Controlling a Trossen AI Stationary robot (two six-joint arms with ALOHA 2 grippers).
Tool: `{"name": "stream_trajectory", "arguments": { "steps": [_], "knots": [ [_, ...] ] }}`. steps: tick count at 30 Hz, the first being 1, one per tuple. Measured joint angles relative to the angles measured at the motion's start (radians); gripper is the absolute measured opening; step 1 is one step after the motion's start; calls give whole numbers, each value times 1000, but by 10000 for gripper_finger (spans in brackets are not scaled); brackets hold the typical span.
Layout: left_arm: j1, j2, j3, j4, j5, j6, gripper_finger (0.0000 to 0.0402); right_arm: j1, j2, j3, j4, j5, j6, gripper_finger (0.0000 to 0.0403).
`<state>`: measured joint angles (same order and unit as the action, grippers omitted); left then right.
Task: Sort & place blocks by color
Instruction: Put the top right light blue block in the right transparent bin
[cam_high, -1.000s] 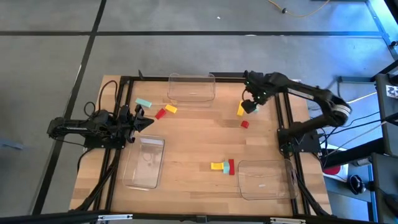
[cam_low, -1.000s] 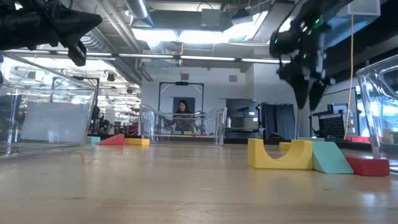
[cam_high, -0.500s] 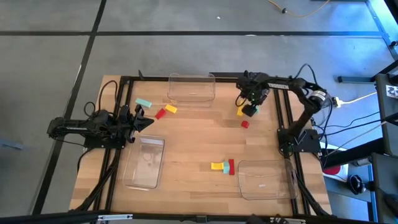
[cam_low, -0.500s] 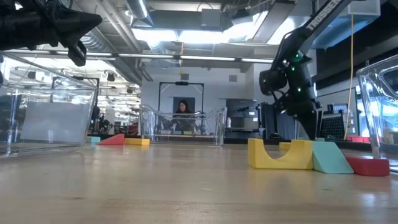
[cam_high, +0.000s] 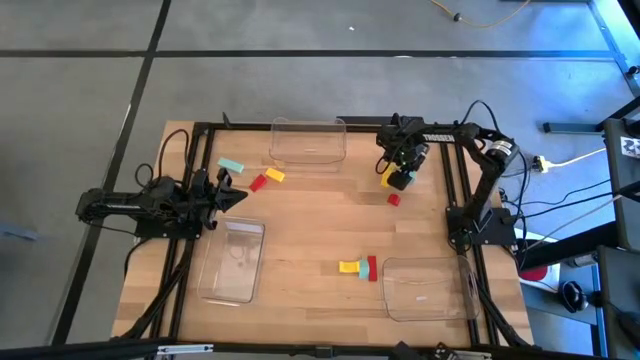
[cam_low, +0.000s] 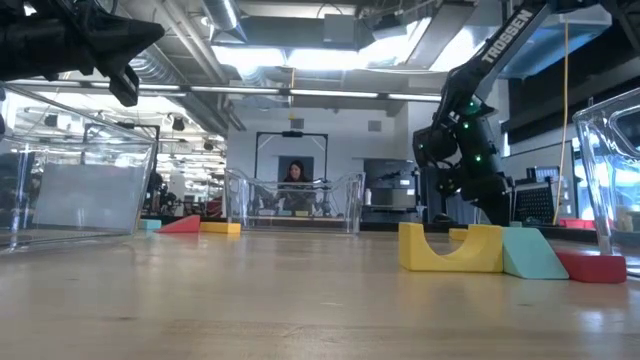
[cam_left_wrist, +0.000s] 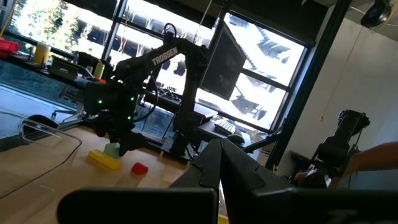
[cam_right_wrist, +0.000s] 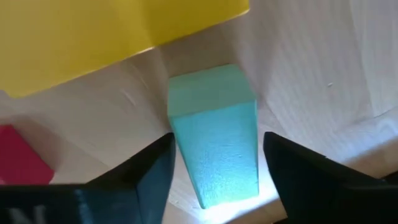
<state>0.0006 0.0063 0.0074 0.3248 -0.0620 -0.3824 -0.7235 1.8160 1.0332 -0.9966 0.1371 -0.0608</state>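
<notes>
My right gripper (cam_high: 401, 178) points down at the table's far right. It is open, and its fingers stand on either side of a teal block (cam_right_wrist: 214, 137) that is upright on the wood. A yellow bar (cam_high: 387, 178) lies just beside the teal block, and a red cube (cam_high: 393, 199) sits a little nearer. More blocks lie at the far left: teal (cam_high: 231, 165), red (cam_high: 258, 183) and yellow (cam_high: 274, 175). A yellow arch (cam_high: 349, 267) with a red block (cam_high: 372, 268) lies near the front. My left gripper (cam_high: 235, 197) waits shut at the left edge. My right gripper comes from above with one finger (cam_right_wrist: 152, 171) at each long side of the teal block (cam_right_wrist: 180, 143). A thin gap shows at one side; whether the other finger touches, I cannot tell. The block stands on the table.
Three clear trays stand on the table: one at the far edge (cam_high: 308, 142), one at the near left (cam_high: 232, 260), one at the near right (cam_high: 425, 287). A black frame (cam_high: 455, 180) runs along the table's sides. A person shows in the room beyond.
My right gripper has come down from above the table to the teal block beside the yellow bar, shifting a little toward the table's left and rolling about its own line. The blocks have stayed in place.
</notes>
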Motion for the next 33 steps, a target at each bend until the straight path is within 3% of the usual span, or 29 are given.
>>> {"name": "stream_trajectory", "arguments": {
  "steps": [6, 12, 18, 23, 28, 33],
  "knots": [
    [0, 0, 0, 0, 0, 0, 0, 0, 0, 0, -20, 0, -11, 134],
    [0, 0, 0, 0, 0, 0, 0, 3, -70, -2, -69, -16, -3, 134],
    [0, 0, 0, 0, 0, 0, 0, 52, -306, -2, 33, -181, 133, 134],
    [0, 0, 0, 0, 0, 0, 0, 173, -495, -34, 260, -297, 315, 134],
    [0, 0, 0, 0, 0, 0, 0, 357, -589, -66, 444, -282, 484, 134],
    [0, 0, 0, 0, 0, 0, 0, 560, -589, -74, 632, -214, 573, 134]
  ]
}}
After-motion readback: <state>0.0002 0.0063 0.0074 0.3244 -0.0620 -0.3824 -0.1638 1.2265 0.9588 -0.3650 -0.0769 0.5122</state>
